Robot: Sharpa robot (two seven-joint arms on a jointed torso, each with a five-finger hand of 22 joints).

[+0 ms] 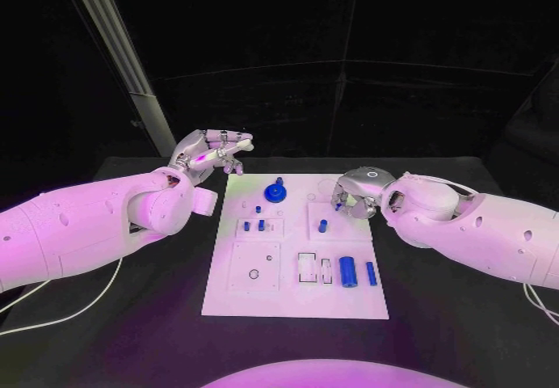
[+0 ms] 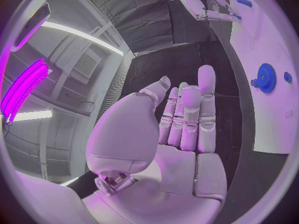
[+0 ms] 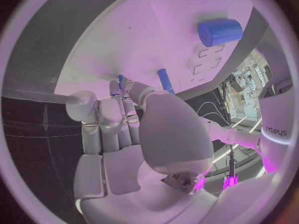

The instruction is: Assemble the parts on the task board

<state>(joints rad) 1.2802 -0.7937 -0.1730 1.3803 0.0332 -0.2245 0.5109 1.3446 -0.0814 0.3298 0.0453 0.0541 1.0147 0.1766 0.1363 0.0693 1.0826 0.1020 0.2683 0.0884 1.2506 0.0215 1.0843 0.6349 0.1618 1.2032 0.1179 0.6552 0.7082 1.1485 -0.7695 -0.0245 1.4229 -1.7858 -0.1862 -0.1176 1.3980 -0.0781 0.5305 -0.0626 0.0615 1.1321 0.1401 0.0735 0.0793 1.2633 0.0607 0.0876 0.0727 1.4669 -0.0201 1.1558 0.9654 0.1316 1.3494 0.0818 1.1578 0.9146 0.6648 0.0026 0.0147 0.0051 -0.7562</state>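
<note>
Both hands hover: I see left hand (image 1: 216, 151) upper left, fingers loosely together, empty; right hand (image 1: 356, 192) curled over the glossy white task board (image 1: 294, 283), pinching a blue peg (image 3: 120, 79).

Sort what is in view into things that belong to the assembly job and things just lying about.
Job:
- white task board
- blue toothed gear
- thick blue cylinder
- thin blue rod
- small blue pegs
- left hand, holding nothing
- right hand, over the board's far right edge

Lying about:
- white cable on the black table
</note>
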